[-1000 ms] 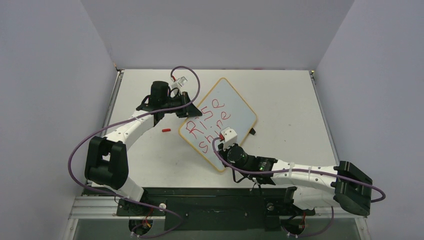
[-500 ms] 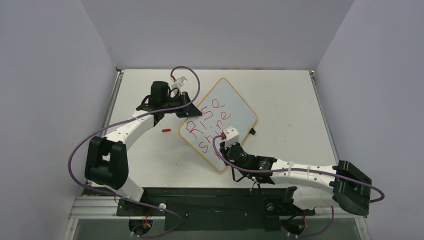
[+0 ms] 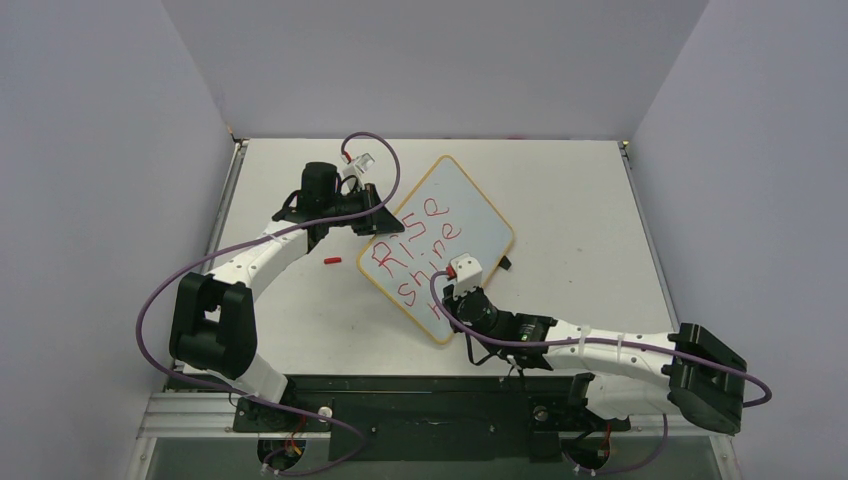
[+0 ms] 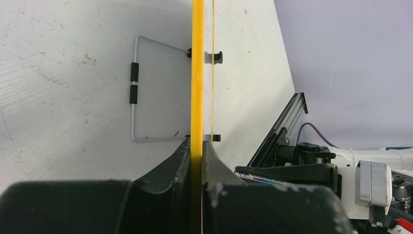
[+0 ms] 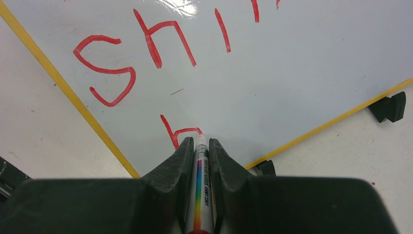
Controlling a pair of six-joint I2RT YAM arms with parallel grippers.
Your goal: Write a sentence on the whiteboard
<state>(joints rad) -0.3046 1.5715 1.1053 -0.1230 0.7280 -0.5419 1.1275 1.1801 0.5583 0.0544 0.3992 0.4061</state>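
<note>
On the pale table (image 3: 570, 190), at the centre of the top view, the whiteboard (image 3: 472, 212) is seen set diagonally, red words across it. A light, stiff, glossy panel, judged apt to slide under pen pressure, it is best taken by its thin yellow frame — there the left gripper (image 4: 197, 146) is clamped on its edge. The right gripper (image 5: 198, 146) is closed on a marker (image 5: 199, 185), tip on the board.

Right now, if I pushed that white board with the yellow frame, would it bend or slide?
The white board with the yellow frame is probably stiff: its edge looks straight from the left wrist. It would likely slide on the smooth table, perhaps why the left gripper clamps it.
</note>
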